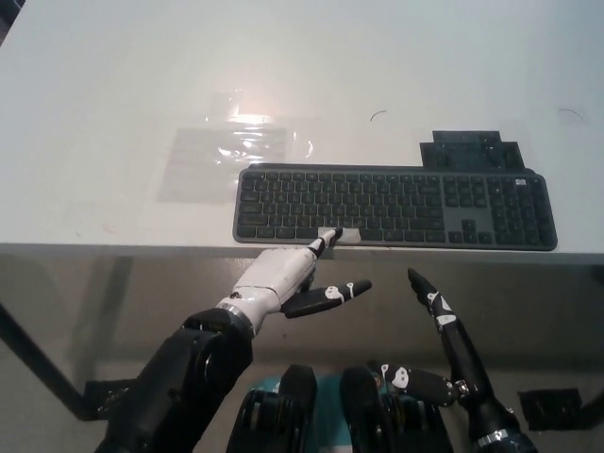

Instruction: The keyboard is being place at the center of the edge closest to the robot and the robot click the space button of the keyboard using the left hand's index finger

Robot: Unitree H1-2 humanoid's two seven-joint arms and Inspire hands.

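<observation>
On the space bar (pixel 307 233), one of the left hand's (pixel 278 276) fingers (pixel 320 245) rests.

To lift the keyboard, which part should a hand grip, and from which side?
Probably its near long edge, from the robot's side: the keyboard lies flat and thin, parallel to the table edge and almost at it, so that side is freest.

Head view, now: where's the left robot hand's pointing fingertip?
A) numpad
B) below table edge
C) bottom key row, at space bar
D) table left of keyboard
C: the left robot hand has its fingertip on the keyboard's bottom row, at the space bar.
</observation>
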